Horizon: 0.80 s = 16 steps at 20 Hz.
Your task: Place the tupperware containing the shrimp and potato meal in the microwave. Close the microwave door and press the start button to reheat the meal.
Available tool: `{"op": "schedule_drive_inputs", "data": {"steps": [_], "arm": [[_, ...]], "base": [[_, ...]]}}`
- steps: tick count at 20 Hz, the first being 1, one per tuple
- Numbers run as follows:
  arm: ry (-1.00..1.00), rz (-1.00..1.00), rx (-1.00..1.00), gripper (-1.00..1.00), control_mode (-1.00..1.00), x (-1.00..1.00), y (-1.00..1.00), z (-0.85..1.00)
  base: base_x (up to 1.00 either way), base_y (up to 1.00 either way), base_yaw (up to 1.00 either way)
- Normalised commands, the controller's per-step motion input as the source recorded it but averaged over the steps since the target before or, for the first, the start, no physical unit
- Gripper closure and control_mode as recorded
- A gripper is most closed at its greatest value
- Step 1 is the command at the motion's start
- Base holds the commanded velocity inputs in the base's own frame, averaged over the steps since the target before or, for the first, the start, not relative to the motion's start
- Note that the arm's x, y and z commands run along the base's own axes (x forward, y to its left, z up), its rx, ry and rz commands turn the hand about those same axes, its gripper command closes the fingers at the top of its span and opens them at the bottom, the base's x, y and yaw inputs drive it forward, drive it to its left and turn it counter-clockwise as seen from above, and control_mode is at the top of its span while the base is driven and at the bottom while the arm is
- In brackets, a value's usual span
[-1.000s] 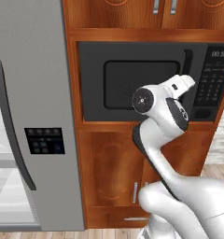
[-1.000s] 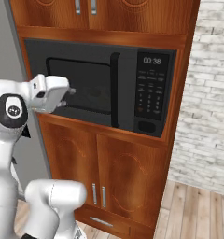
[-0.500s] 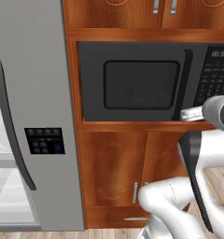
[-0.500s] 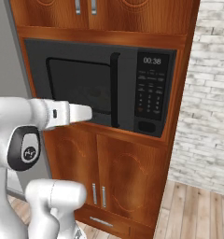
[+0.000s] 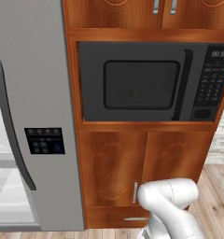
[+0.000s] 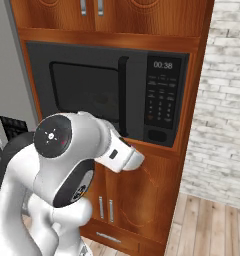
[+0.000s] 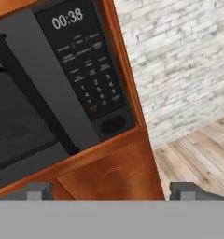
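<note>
I am looking at the microwave [image 5: 151, 83] sitting in a wooden cabinet niche, with the microwave door [image 5: 132, 83] shut flush against it. Its vertical bar handle [image 5: 180, 85] is standing just left of the keypad panel [image 5: 213, 80]. Through the dark window I am seeing only a faint rounded shape inside, too dim to tell what it is. In the hand view the fingers [image 7: 39, 190] are standing wide apart with nothing between them, hovering in front of the cabinet face just below the microwave's lower right corner. The clock [image 7: 67, 19] is reading 00:38 there, and the oval button [image 7: 113, 124] is lying at the foot of the panel. The grey fridge [image 5: 30, 116] is standing to the left of the cabinet, and a pale brick wall [image 6: 222, 95] is rising to the right. In the right base view my arm's wrist and hand are bulking in front of the cupboard doors [image 6: 142, 200].
</note>
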Motion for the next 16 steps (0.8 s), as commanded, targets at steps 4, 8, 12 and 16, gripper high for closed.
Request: {"op": "schedule_drive_inputs", "data": {"steps": [4, 8, 12, 16], "arm": [[-0.06, 0.01, 0.27, -1.0, -1.0, 0.05, -0.26, -0.08], [-0.02, 0.01, 0.1, 1.0, -1.0, 0.32, 0.0, -0.14], [-0.02, 0.0, 0.1, 1.0, -1.0, 0.51, 0.0, -0.06], [-0.02, 0.0, 0.17, 1.0, -1.0, 0.53, -0.08, -0.02]], "base": [[0.0, 0.0, 0.0], [0.0, 0.0, 0.0], [0.0, 0.0, 0.0], [0.0, 0.0, 0.0]]}}
